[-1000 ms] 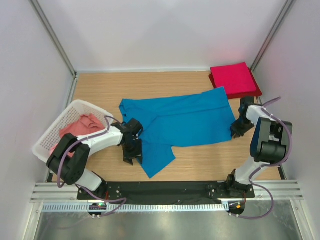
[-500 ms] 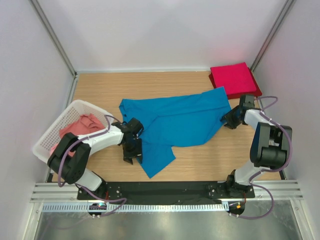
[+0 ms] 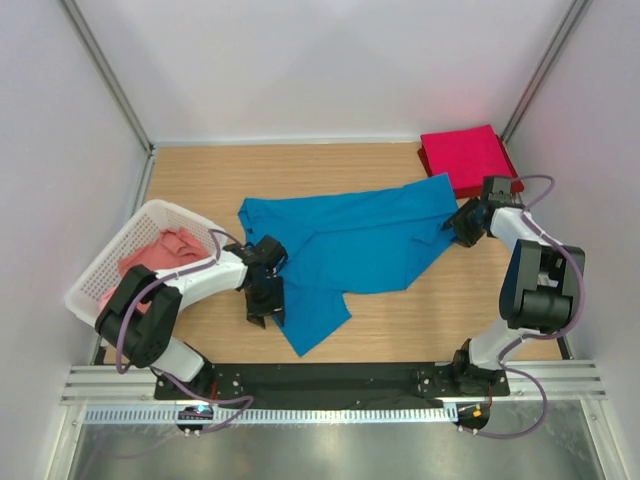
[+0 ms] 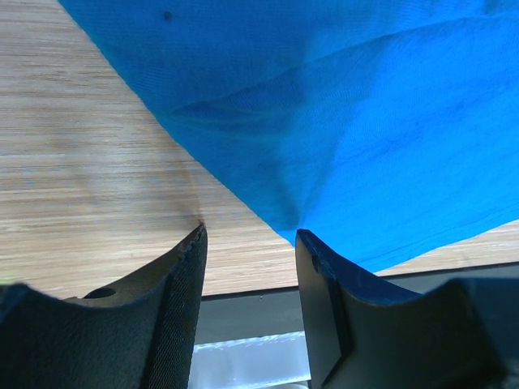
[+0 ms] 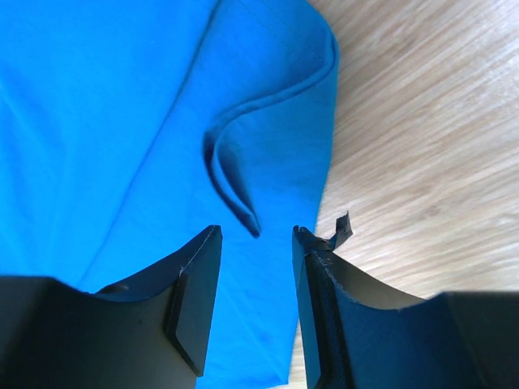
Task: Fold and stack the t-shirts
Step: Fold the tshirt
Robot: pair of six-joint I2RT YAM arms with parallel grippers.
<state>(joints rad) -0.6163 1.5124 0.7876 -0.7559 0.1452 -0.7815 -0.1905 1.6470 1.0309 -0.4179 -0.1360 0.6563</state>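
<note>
The bright blue t-shirt (image 3: 360,245) lies spread across the middle of the table, one part hanging toward the front. My left gripper (image 3: 268,290) sits at its left edge, jaws open and empty, the shirt's edge (image 4: 340,162) just beyond the fingertips. My right gripper (image 3: 462,224) is open over the shirt's right end, above a raised fold of hem (image 5: 235,194). The crimson red t-shirt (image 3: 468,160) lies folded at the back right corner. Salmon pink t-shirts (image 3: 160,252) are in the basket.
The white lattice basket (image 3: 110,265) stands at the left edge of the table. Metal frame posts rise at the back corners. A black base plate (image 3: 330,380) runs along the near edge.
My right gripper has moved back and to the left, from the table beside the shirt's right edge onto the shirt's right end. The left arm has not moved.
</note>
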